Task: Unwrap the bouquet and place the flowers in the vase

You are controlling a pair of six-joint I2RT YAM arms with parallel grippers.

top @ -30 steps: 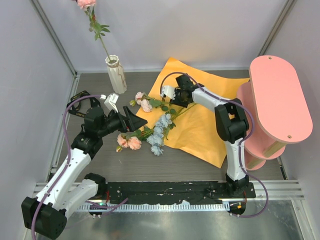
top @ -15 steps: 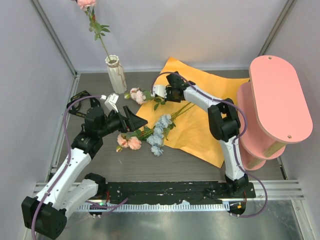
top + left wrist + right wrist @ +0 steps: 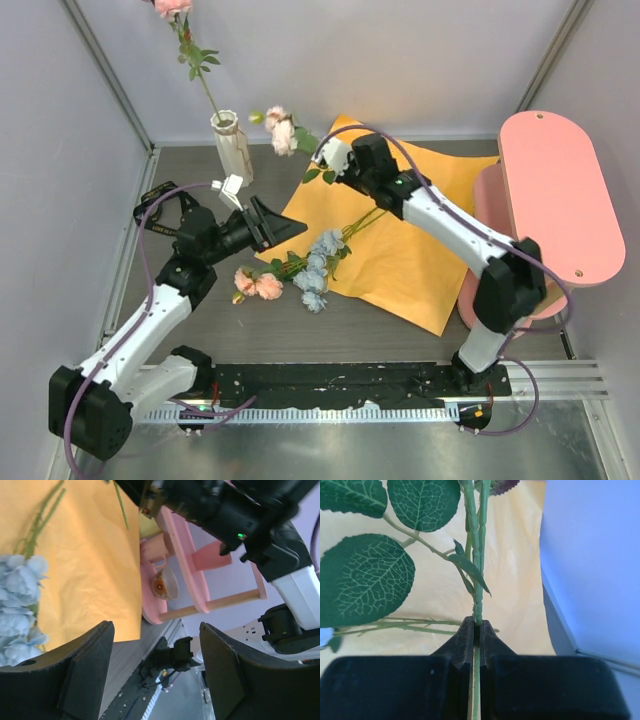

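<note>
**A:** Two flowers are off the pile, seen from above. One pink bloom [image 3: 172, 8] stands tall in the vase [image 3: 229, 150] at the back left, and a second stem [image 3: 283, 135] is in the air just right of the rim, carried by the right tool [image 3: 325, 162].

**B:** And the rest?

**A:** The paper [image 3: 400, 250] lies spread flat, so the unwrapping looks done. The remaining flowers [image 3: 300, 275] – pink and pale blue – lie across its left edge and onto the worktop [image 3: 350, 330]. The left tool [image 3: 280, 228] hangs over them, near but not touching.

**B:** What does the left wrist show?

**A:** Both fingers [image 3: 90, 665] stand wide apart with nothing between them, so that tool is released and empty. Past them are the paper, some blue blooms [image 3: 17, 610] at the left edge, and the pink shelf [image 3: 180, 555] with a cup [image 3: 165, 585] on it.

**B:** And the right wrist?

**A:** The fingers [image 3: 455, 645] are clenched on the green stem, which runs straight up out of the pinch with broad leaves [image 3: 360, 585] off to the left. The grip sits on bare stem, below the leaves.

**B:** So the step is?

**A:** Loading the second flower, I'd say. The blooms sit beside the rim, but the cut end is out of sight behind the arm. The next move calls for bringing the stem to the left tool to hand it over, before standing it upright and lowering it in beside the first – the vase is slim and could tip if nudged.
</note>
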